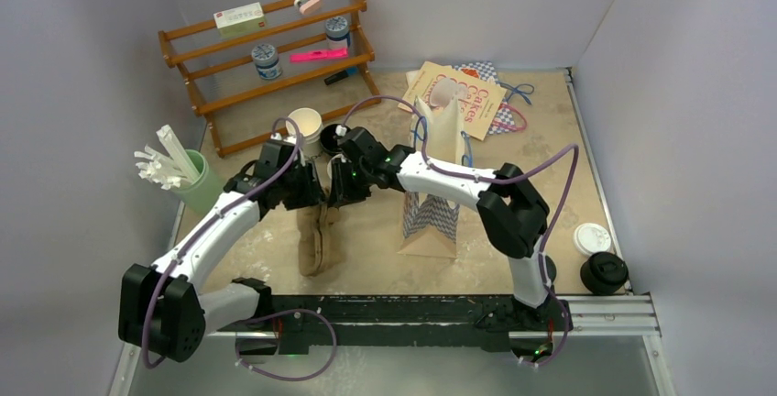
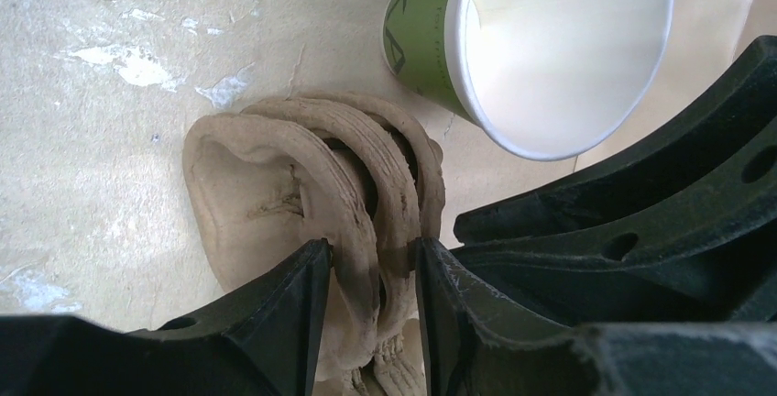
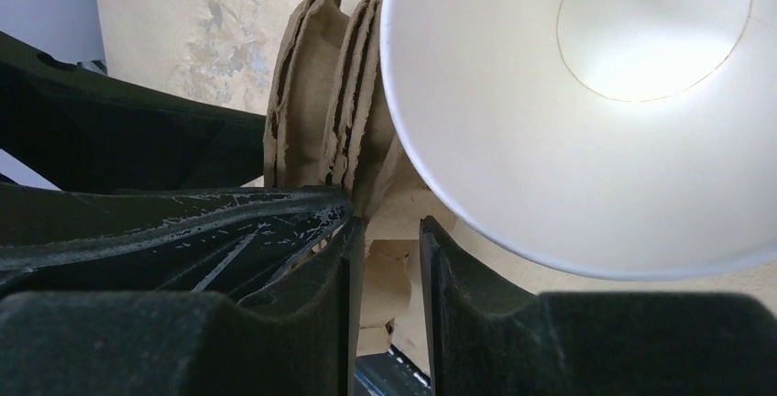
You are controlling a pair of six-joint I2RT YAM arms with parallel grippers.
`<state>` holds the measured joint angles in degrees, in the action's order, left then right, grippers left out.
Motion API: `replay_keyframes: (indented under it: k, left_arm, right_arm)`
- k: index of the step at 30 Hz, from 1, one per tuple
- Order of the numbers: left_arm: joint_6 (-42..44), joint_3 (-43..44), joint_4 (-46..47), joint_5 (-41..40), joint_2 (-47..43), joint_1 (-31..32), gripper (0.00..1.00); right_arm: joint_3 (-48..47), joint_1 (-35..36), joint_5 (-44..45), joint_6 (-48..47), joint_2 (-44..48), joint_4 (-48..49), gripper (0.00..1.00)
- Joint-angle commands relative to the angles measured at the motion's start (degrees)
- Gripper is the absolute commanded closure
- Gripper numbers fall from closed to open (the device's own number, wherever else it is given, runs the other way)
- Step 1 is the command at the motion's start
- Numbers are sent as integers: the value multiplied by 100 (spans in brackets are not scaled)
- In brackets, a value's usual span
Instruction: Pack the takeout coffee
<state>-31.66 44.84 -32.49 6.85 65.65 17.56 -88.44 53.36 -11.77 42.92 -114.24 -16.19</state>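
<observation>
The left gripper's (image 2: pixel 371 263) black fingers were right up close in its own camera. They were part open around the rims of some brown paper-pulp cup trays (image 2: pixel 266 176), which were stacked one inside the other on the sandy-coloured table (image 2: pixel 92 139). Just past the trays was an empty green paper cup with a white inside (image 2: pixel 426 38). The right gripper (image 3: pixel 389 240) came in from the other side, close to the left one. Its jaws stood only a little apart, with a bit of brown tray showing in the gap. I could not tell if they were pinching it. From above, both grippers met over the far end of the tray stack, in the middle of the table. The small black paper cup (image 1: pixel 331 137) seemed to be the dark round shape just behind the right gripper, beside a tall white paper cup (image 1: pixel 305 126). Most of it was hidden, so I could not be sure. A round black plastic lid (image 1: pixel 603 272) sat well apart from it near the front right corner, just beside a round white lid (image 1: pixel 592 236). A tall tan paper bag with a zigzag pattern (image 1: pixel 438 130) stood upright behind the right arm. A pale green cup full of white sticks (image 1: pixel 197 185) stood near the left edge. A brown wooden rack (image 1: pixel 275 48) stood at the back left.
</observation>
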Motion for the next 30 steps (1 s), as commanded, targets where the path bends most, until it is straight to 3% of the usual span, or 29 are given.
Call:
replay_keyframes:
  k: [1,6,12,14,30]
  left_arm:
    - [108,-75,455,192,200,-25,58]
    - [133,-35,385,48,385,-34,65]
    - [249,120,69,-177,495,-36,94]
    - [309,150,-24,-214,468,-34,99]
    - [216,155,-479,-140,-143,-35,100]
  right_arm:
    - [-199,-50,-103,65,-145,56,69]
    - [-163,-111,-159,92,-109,82,69]
    - [-8,-198,-159,134,70,264,72]
    - [38,-227,-166,151,129,338,73]
    - [-237,-257,-206,269,-92,402,70]
